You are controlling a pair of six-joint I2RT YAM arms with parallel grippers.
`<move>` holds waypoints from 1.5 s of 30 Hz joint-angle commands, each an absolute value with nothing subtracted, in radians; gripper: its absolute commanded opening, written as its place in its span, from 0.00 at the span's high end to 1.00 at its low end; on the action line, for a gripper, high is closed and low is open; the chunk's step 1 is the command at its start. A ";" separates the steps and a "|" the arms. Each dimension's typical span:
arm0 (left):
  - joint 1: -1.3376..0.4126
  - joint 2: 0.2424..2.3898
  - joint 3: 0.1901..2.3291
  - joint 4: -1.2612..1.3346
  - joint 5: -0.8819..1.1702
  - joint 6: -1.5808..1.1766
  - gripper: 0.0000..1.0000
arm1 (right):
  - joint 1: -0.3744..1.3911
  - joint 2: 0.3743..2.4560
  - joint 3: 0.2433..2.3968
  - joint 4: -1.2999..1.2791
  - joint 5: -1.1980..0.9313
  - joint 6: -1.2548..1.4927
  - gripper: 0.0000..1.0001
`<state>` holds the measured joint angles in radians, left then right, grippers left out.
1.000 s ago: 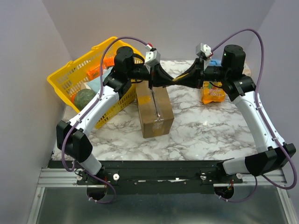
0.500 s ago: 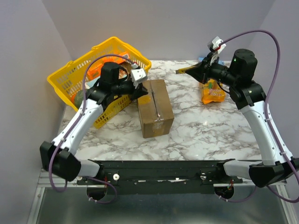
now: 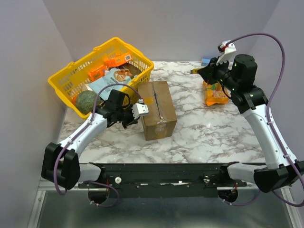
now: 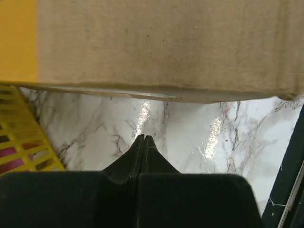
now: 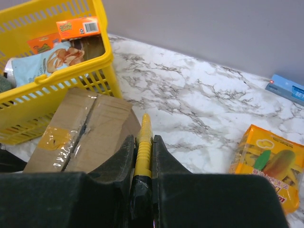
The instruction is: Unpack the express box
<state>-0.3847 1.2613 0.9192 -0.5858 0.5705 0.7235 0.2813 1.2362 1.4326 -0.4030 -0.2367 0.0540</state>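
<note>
The express box [image 3: 157,108], brown cardboard with a taped top seam and a yellow sticker, lies in the middle of the marble table. It also shows in the right wrist view [image 5: 78,135], and its side wall fills the top of the left wrist view [image 4: 161,42]. My left gripper [image 3: 137,118] is shut and empty, low over the table, its tips [image 4: 144,138] pointing at the box's left side a short way off. My right gripper [image 3: 202,72] is raised at the back right, away from the box, shut [image 5: 142,138] on a yellow ridged cutter [image 5: 144,149].
A yellow plastic basket [image 3: 61,78] with packets and a green round item stands at the back left, touching the box's far left corner. An orange snack pack [image 3: 216,95] and a small blue item [image 3: 205,61] lie at the back right.
My left arm has come down from the box's far top end to the table beside its left side. My right arm has drawn back to the right with the cutter.
</note>
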 commanded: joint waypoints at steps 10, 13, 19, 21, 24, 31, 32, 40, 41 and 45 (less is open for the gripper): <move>-0.739 1.384 0.805 0.072 0.577 0.576 1.00 | 0.278 1.170 1.347 -0.414 -0.183 -0.017 0.99; -0.759 1.427 0.865 0.097 0.566 0.435 1.00 | 0.278 1.160 1.322 -0.414 -0.211 -0.009 1.00; -0.733 1.237 0.913 -0.138 0.431 0.342 0.65 | 0.278 1.141 1.345 -0.442 -0.311 -0.112 1.00; -0.732 1.177 0.957 -0.140 0.312 0.315 0.40 | 0.276 1.157 1.379 -0.489 -0.313 -0.138 1.00; -0.726 1.207 1.072 -0.175 0.192 0.267 0.30 | 0.275 1.170 1.419 -0.517 -0.386 -0.199 1.00; -0.565 1.422 1.300 -0.333 0.210 -0.064 0.23 | 0.275 1.186 1.447 -0.489 -0.345 -0.201 1.00; -0.552 1.445 1.322 -0.360 0.210 -0.081 0.23 | 0.276 1.184 1.450 -0.488 -0.342 -0.202 1.00; -0.500 1.583 1.436 -0.420 0.135 -0.107 0.12 | 0.275 1.155 1.416 -0.488 -0.339 -0.199 0.99; -0.499 1.589 1.436 -0.426 0.123 -0.101 0.11 | 0.276 1.152 1.413 -0.489 -0.341 -0.195 0.99; -0.492 1.643 1.457 -0.488 0.098 -0.087 0.09 | 0.276 1.149 1.399 -0.489 -0.353 -0.184 0.99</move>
<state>-0.5030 1.6009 1.4094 -0.4049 0.1520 -0.0769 0.2794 1.1706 1.4158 -0.4835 -0.3458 -0.1913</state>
